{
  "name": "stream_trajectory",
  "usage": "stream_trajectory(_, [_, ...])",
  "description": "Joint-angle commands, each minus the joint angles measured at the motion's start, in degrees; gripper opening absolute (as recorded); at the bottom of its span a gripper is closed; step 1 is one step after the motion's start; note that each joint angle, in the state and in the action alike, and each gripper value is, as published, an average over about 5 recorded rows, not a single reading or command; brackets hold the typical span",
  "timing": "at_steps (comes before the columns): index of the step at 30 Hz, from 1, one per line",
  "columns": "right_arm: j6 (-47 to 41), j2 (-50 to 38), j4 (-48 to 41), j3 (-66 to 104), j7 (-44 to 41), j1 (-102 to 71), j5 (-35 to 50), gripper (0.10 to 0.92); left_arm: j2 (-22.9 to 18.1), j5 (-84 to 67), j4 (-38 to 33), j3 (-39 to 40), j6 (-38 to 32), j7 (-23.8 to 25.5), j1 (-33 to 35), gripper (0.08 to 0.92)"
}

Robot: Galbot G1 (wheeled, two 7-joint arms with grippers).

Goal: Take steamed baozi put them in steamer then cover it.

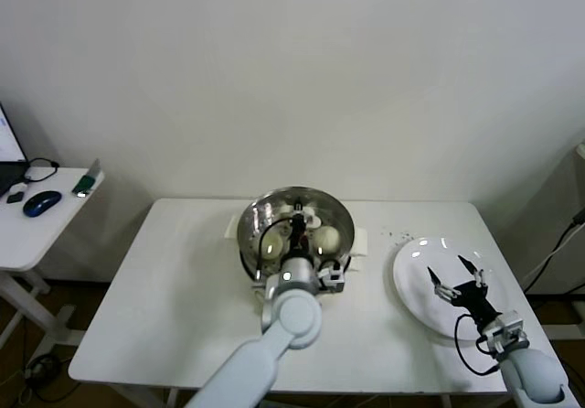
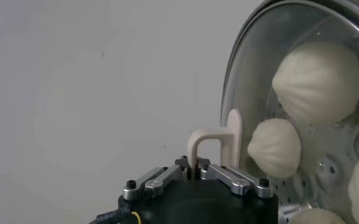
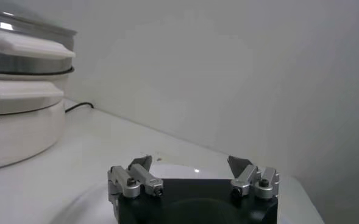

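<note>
Left gripper [image 2: 195, 172] pinching cover [image 2: 270, 73] handle, seating it over baozi [image 2: 318, 77] in steamer [image 1: 249, 234]; right gripper [image 1: 457, 276] spread, idle at four o'clock over plate [image 1: 411, 284]

Bright, even light; soft shadows.

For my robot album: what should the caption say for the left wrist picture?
Left gripper shut on the clear glass cover's cream bar handle, over round cream-white buns in the steamer.
</note>
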Motion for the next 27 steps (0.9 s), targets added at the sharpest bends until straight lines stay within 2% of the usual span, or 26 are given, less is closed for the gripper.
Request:
stream_trajectory(1, [0.07, 0.11, 0.00, 0.07, -0.25, -0.05, -0.31, 0.823, 0.47, -1.34, 0.14, 0.05, 2.75, 0.25, 0.26, 0.150])
stream_trajectory(6, [0.01, 0.03, 0.07, 0.09, -0.39, 0.01, -0.39, 0.823, 1.00, -1.93, -0.65, -0.07, 2.75, 0.69, 0.66, 0.153])
stream_trajectory(9, [-0.22, 0.00, 0.17, 0.17, -0.43, 0.00, -0.34, 0.823, 1.51, -2.27, -2.05, -0.21, 2.75, 0.74, 0.99, 0.199])
stream_trajectory(16, [-3.06, -0.02, 1.18, 0.58, -0.47, -0.31, -0.36, 0.823, 3.23, -3.78, -8.99, -0.06, 2.75, 1.43, 2.84, 0.396])
stream_trajectory(27, [-8.65, -0.15, 2.16, 1.49, 0.17, -0.38, -0.49, 0.823, 7.71, -7.32, -22.21, -0.93, 2.75, 1.06, 9.55, 0.717])
